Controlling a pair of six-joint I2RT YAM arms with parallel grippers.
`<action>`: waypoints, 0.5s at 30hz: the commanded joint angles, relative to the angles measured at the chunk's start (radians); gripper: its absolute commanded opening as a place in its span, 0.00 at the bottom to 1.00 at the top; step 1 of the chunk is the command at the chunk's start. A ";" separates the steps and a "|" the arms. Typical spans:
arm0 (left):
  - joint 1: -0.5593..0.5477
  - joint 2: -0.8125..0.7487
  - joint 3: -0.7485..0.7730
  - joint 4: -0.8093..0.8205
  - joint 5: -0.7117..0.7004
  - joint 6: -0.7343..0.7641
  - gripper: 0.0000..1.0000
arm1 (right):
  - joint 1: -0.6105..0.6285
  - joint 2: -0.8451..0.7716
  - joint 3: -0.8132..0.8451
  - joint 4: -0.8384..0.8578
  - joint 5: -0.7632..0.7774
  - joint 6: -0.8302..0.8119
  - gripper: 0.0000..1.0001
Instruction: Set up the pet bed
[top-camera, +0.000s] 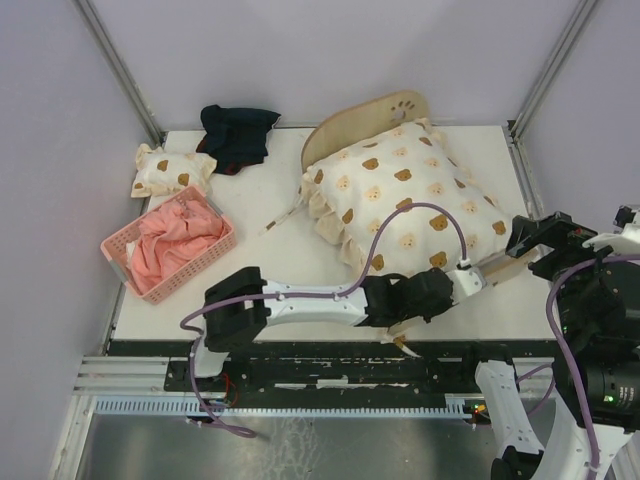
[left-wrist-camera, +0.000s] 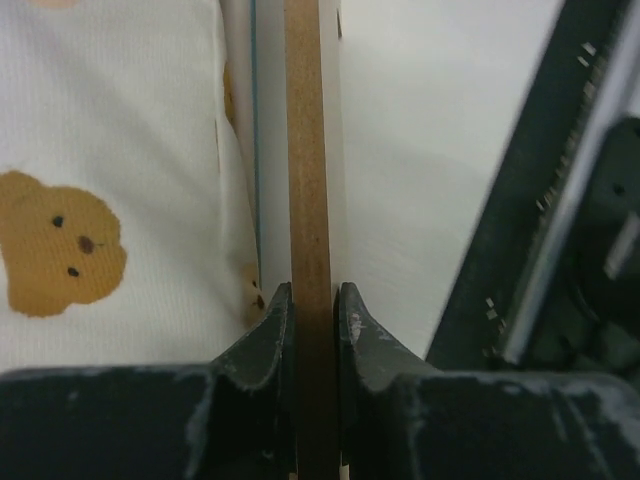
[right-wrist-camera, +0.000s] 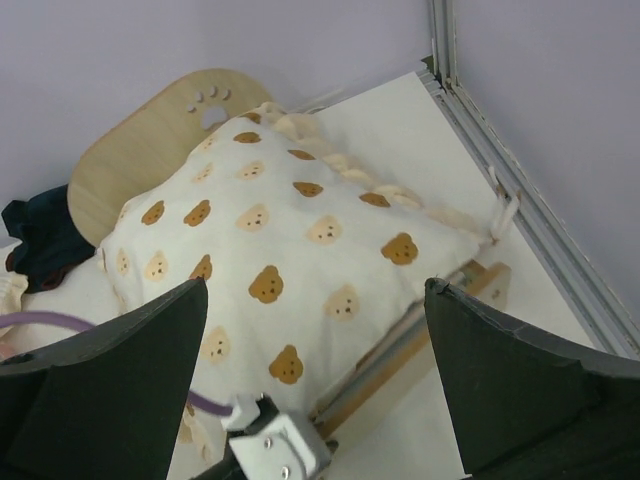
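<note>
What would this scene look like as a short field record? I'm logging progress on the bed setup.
pet bed: right half of the table, headboard away from the arms
quilt: bear print, lying over the bed
left gripper: shut on the plywood edge at the bed's near end
right gripper: open, holding nothing
basket: pink, left side, pink cloth inside

A cream bear-print quilt (top-camera: 400, 200) lies just beside the left gripper (left-wrist-camera: 312, 300). Well apart from it, toward the left side of the white table (top-camera: 270, 270), a pink basket (top-camera: 118, 252) holds pink cloth (top-camera: 165, 250). A small bear-print pillow (top-camera: 170, 170) and a dark cloth (top-camera: 238, 135) lie beyond.
</note>
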 joint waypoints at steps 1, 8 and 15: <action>-0.036 -0.168 -0.125 -0.053 0.082 0.366 0.03 | 0.001 0.016 -0.017 0.029 -0.034 -0.012 0.97; 0.065 -0.374 -0.333 -0.218 0.238 0.624 0.08 | 0.001 -0.005 -0.124 0.045 -0.056 -0.028 0.97; 0.268 -0.549 -0.493 -0.138 0.329 0.821 0.03 | 0.001 -0.030 -0.237 0.063 -0.116 -0.016 0.93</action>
